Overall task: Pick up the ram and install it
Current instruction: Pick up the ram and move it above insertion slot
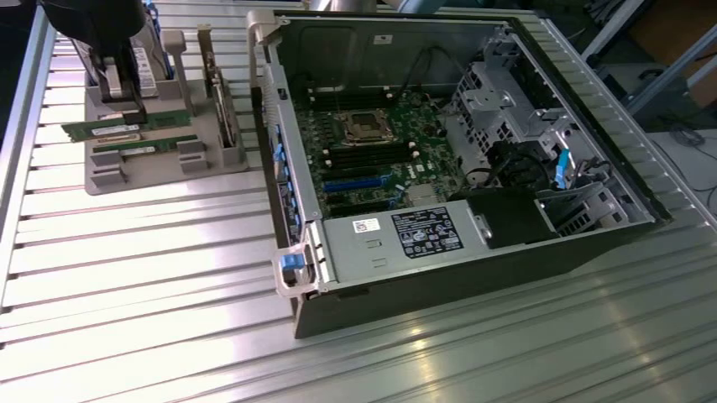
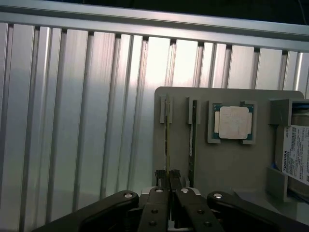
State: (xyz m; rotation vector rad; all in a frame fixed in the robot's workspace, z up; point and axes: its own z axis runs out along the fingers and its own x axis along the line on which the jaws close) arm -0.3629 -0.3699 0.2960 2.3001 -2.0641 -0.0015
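One green ram stick stands on edge in a grey holder (image 2: 227, 166), and another is held above it. In the wrist view my gripper (image 2: 168, 178) is shut on the top edge of the ram (image 2: 167, 137), which is lifted out of its holder slot. Its twin (image 2: 192, 140) stands in the slot beside it, untouched. In the exterior view the gripper (image 1: 134, 117) hangs over the holder (image 1: 157, 172) at the far left, with the ram (image 1: 99, 131) sticking out from under it and the twin (image 1: 140, 148) just in front.
A square silver CPU (image 2: 234, 122) lies in the holder beside the sticks, and a labelled drive (image 2: 295, 152) stands past it. An expansion card (image 1: 224, 109) stands at the holder's edge. The open computer case (image 1: 627, 180) with its motherboard (image 1: 375, 151) lies to the exterior view's right on the ribbed metal table (image 1: 146, 277).
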